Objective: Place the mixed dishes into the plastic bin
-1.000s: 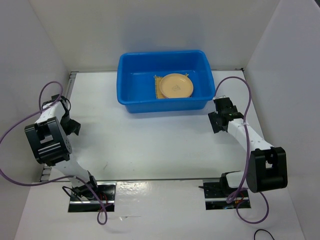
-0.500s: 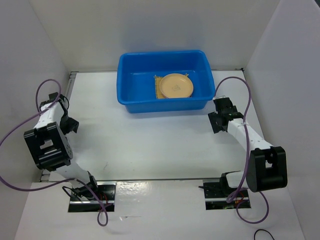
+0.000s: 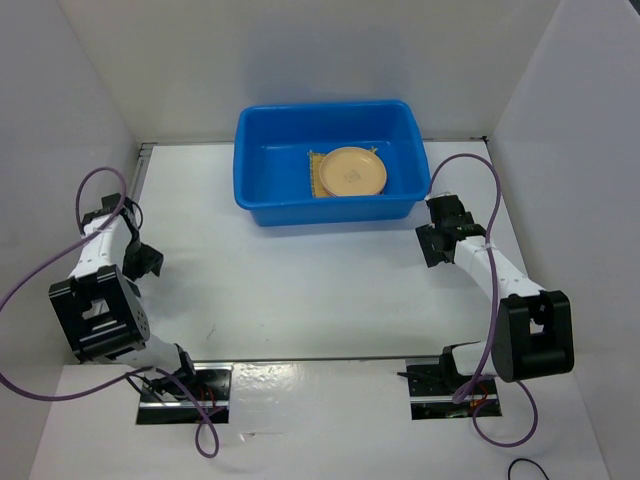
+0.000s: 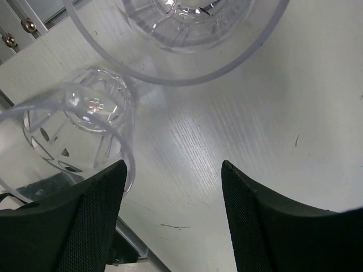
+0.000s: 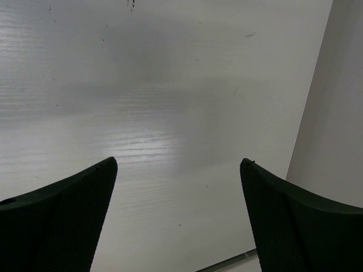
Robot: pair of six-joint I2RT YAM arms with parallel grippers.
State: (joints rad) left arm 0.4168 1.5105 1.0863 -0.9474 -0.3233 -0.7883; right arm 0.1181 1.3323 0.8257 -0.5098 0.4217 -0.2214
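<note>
The blue plastic bin [image 3: 262, 205] stands at the back middle of the table. In it a tan-orange plate [image 3: 352, 171] lies on a woven bamboo mat [image 3: 315, 178]. At the table's left edge two clear cups show in the left wrist view: one [image 4: 187, 34] fills the top, the other [image 4: 85, 122] sits at the left, its rim beside my left finger. My left gripper [image 4: 174, 167] [image 3: 148, 262] hangs open over bare table beside them, with nothing between its fingers. My right gripper [image 5: 178, 164] [image 3: 431, 245] is open over bare table, just right of the bin's near right corner.
A metal rail [image 4: 22, 20] runs along the table's left edge by the cups. White walls close in the left, back and right sides; the right wall [image 5: 340, 113] is close to my right gripper.
My left arm has drawn back toward the near edge, its wrist shifting slightly nearer and its jaws narrowing a little. The right arm, bin and plate have not moved.
</note>
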